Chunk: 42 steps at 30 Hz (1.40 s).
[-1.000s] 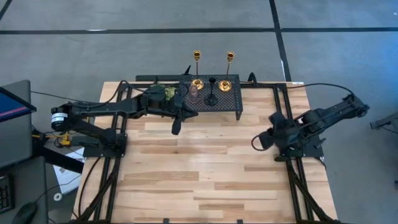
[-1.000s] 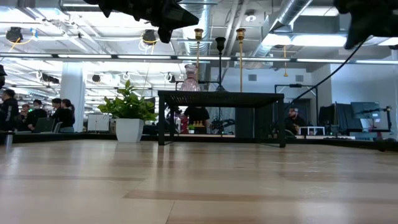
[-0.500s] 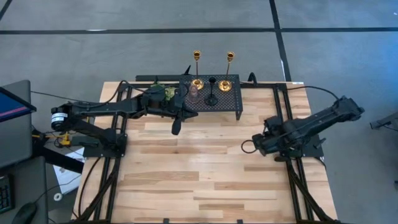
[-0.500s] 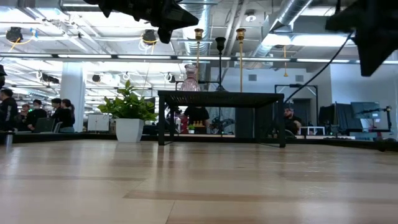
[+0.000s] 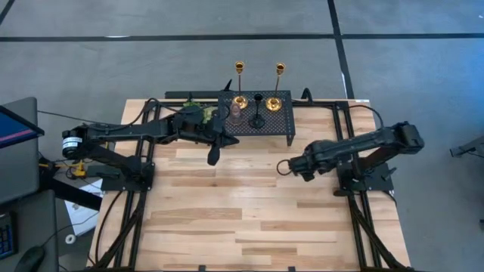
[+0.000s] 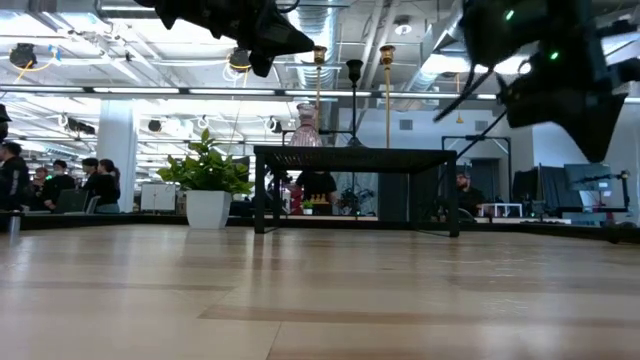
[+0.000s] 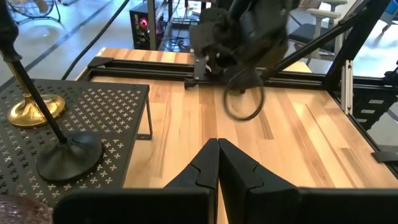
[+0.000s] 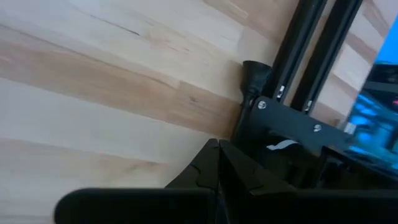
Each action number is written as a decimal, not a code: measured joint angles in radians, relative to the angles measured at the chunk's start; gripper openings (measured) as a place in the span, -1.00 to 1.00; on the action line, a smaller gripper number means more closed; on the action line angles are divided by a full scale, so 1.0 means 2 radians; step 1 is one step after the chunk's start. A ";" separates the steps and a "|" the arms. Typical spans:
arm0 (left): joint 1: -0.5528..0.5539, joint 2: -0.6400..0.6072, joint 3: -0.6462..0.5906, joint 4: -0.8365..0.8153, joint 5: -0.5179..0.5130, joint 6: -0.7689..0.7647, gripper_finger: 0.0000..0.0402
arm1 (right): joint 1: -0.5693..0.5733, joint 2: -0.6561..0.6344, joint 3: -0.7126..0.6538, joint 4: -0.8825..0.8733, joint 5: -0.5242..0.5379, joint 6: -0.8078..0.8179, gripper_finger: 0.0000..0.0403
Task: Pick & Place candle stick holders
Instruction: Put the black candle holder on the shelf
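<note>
Left pincer (image 5: 212, 157) hangs in the air over the wooden desk (image 5: 249, 219), just in front of the left end of the black mesh stand (image 5: 281, 121), and its two dark fingers (image 7: 202, 171) are pressed together with nothing between them. A small green plant (image 5: 195, 112) in a white pot sits at the back of the desk, beside the left end of the stand and partly hidden under the left arm. All the candle stick holders stand on top of the stand at the back of the desk. The pinkish-brown candle stick holder (image 5: 235, 113) is the one farthest left, near the front edge of the stand. Behind it stands the left gold candle stick holder (image 5: 240, 97), tall and thin with a round shiny base. In the middle is the black candle stick holder (image 5: 258, 119), with a thin stem and a round flat foot. Next comes the right gold candle stick holder (image 5: 277, 98), standing straight up like its twin. None of them touches a pincer. Farther right, the right pincer (image 5: 286, 167) hangs over the bare wood in front of the right end of the stand, well apart from the holders. Its fingers (image 8: 205, 165) are pressed together too, and it holds nothing. Far back in the room, people (image 6: 60, 185) sit and stand.
</note>
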 joint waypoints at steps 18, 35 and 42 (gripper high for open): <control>0.000 0.000 0.000 0.000 0.000 0.000 -0.97 | -0.070 0.151 0.000 0.001 -0.004 -0.142 -1.00; 0.000 0.000 0.000 -0.005 0.000 0.000 -0.97 | -0.037 0.170 -0.084 0.053 -0.077 -0.139 -0.03; 0.000 0.000 0.000 -0.007 0.000 0.000 -0.97 | -0.026 0.170 -0.106 0.078 -0.083 -0.122 -0.06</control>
